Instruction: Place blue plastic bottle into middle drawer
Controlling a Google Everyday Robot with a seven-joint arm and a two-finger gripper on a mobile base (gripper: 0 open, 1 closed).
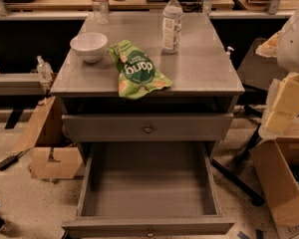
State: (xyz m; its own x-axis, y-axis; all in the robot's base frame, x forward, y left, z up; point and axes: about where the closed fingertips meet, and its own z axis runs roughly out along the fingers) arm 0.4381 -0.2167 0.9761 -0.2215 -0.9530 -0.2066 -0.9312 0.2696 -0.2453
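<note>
The blue plastic bottle (172,22), clear with a white cap and a pale label, stands upright at the back right of the grey cabinet top (204,68). The middle drawer (149,185) is pulled out wide below, with a bare floor and a small knob on its front edge. My gripper (285,106) hangs at the far right edge of the view, beside the cabinet and well apart from the bottle, holding nothing that I can see.
A white bowl (88,46) and a green snack bag (135,69) lie on the cabinet top. A darker-capped water bottle (99,3) stands at the back left. The upper drawer (148,128) with a brass knob is closed. Cardboard boxes (284,183) sit on the floor on both sides.
</note>
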